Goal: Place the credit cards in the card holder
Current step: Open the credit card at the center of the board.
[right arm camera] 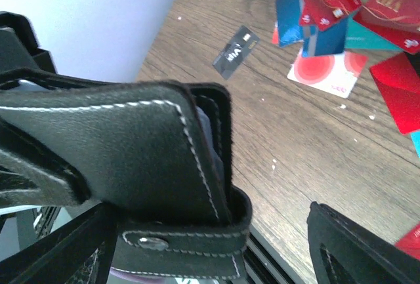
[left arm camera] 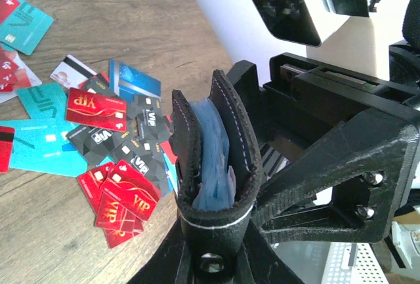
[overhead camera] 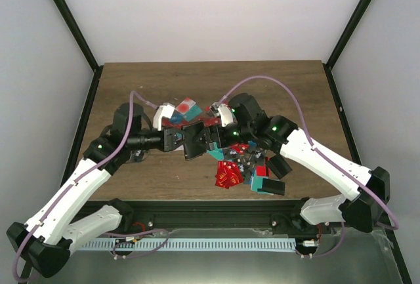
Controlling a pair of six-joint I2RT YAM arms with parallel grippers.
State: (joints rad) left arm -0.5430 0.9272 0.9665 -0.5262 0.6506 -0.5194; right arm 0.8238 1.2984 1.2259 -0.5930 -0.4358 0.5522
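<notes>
Fingers of your left gripper (overhead camera: 184,143) clamp the wallet (left arm camera: 216,159) by its base; your right gripper (right arm camera: 210,222) straddles it, jaws apart; loose cards (left arm camera: 98,110) lie beneath them.

Robotics laboratory test cell: white panel walls (overhead camera: 210,8) on black frame posts (overhead camera: 69,18), robot arms (overhead camera: 72,192) bolted to a black rail beside a wooden table (overhead camera: 197,81).

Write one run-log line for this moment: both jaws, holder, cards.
left jaws: shut on card holder | right jaws: open, at the holder | holder: broad face up, flaps parted | credit cards: scattered on table
</notes>
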